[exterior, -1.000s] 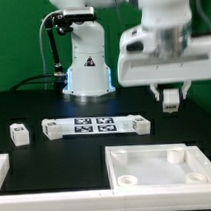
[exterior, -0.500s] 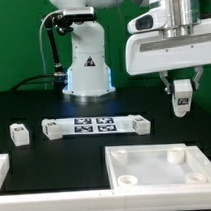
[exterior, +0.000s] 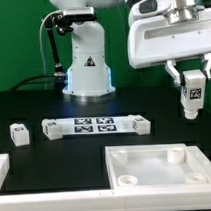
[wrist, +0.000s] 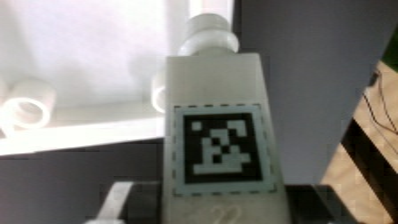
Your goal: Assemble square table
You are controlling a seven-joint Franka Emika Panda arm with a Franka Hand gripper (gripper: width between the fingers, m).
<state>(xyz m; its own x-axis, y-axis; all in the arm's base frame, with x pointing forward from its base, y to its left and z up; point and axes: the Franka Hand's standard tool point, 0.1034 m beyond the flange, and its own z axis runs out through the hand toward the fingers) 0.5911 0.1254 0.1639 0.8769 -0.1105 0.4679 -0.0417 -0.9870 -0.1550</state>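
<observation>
My gripper (exterior: 193,85) is clamped on a leg (exterior: 192,102) at the right edge of the frame, clear above the slab (exterior: 146,151) at lower right. If the leg sits skewed in the grip, I'd expect it to miss its seat on the slab and jam or slip.

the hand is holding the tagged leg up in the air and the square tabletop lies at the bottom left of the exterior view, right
Not quite. The hand does hold the tagged leg up in the air, but the square tabletop lies at the bottom right of the exterior view, not the bottom left. The exterior view shows this.
</observation>
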